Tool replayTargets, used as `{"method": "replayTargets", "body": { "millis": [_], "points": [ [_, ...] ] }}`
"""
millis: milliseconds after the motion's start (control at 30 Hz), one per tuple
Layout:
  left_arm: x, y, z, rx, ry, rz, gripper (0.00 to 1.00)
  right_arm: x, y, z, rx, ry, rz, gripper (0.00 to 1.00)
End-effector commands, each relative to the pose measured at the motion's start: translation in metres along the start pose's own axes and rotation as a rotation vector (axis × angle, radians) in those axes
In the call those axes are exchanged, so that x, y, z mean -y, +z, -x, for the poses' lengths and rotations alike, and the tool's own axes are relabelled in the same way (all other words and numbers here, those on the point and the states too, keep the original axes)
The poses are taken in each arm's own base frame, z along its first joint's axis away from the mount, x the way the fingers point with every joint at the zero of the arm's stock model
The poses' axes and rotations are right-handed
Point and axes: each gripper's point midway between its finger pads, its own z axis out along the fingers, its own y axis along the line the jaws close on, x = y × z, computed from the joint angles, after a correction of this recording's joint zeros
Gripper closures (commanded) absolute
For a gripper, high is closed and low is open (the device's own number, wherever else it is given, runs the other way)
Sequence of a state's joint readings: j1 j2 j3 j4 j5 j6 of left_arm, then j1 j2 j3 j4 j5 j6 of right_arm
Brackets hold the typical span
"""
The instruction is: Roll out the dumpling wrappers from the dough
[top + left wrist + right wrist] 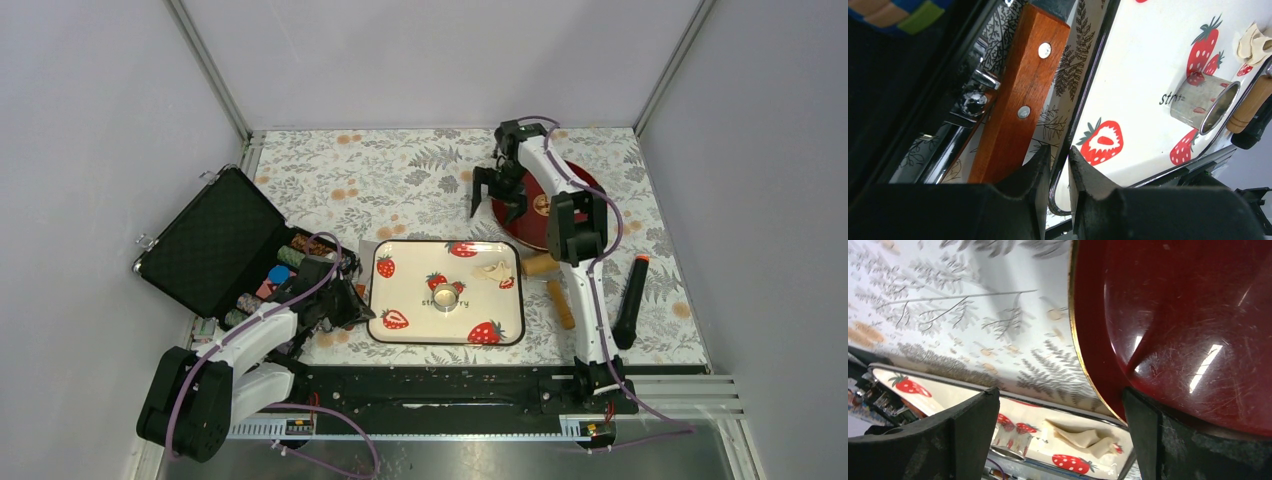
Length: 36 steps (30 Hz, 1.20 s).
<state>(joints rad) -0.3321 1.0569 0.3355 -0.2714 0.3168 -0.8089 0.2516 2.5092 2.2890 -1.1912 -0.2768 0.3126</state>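
Hovering wide open and empty by the red plate [586,184], our right hand [495,212] leaves the tray [420,243] free. The dough [494,270] lies crumpled in its far-right corner; our left hand [1059,165], nearly closed at its rim, perhaps steadies it, though we cannot tell.

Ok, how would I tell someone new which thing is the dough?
Find the white strawberry tray at the centre of the floral table. The dough lies toward its far right corner. It is the only pale-cream, crumpled, ragged scrap there, unlike the shiny metal ring cutter standing mid-tray.
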Motion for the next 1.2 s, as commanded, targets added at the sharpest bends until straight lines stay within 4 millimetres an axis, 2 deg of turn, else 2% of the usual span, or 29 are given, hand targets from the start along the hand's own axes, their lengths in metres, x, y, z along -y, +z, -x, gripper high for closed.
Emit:
{"method": "replayTargets", "body": {
  "millis": [0, 300, 500, 600, 700, 800, 933, 1067, 1167],
  "points": [
    [-0.012, 0.003, -0.005, -0.004, 0.01, 0.037, 0.8, -0.048, 0.007, -0.029, -0.081, -0.034, 0.092, 0.01],
    [-0.009, 0.001, -0.004, -0.008, 0.008, 0.032, 0.81, -0.112, 0.017, -0.05, -0.114, -0.086, 0.187, 0.01],
    [-0.001, -0.001, -0.01, -0.02, -0.009, 0.002, 0.83, -0.126, 0.029, -0.066, -0.15, -0.098, 0.209, 0.01],
    [0.008, -0.001, -0.015, -0.023, -0.009, -0.019, 0.82, -0.13, 0.027, -0.073, -0.151, -0.102, 0.229, 0.01],
    [0.02, 0.002, -0.022, -0.035, -0.007, -0.044, 0.83, -0.129, 0.014, -0.073, -0.109, -0.12, 0.213, 0.01],
    [0.03, 0.006, -0.031, -0.056, -0.015, -0.063, 0.83, -0.129, -0.015, -0.069, -0.027, -0.155, 0.199, 0.01],
    [0.045, 0.011, -0.039, -0.065, -0.01, -0.082, 0.83, -0.126, -0.057, -0.075, 0.074, -0.193, 0.185, 0.01],
    [0.063, 0.017, -0.04, -0.067, 0.024, -0.082, 0.82, -0.114, -0.085, -0.094, 0.152, -0.207, 0.194, 0.01],
    [0.07, 0.02, -0.037, -0.061, 0.039, -0.076, 0.74, -0.098, -0.091, -0.119, 0.179, -0.187, 0.208, 0.01]
  ]
}}
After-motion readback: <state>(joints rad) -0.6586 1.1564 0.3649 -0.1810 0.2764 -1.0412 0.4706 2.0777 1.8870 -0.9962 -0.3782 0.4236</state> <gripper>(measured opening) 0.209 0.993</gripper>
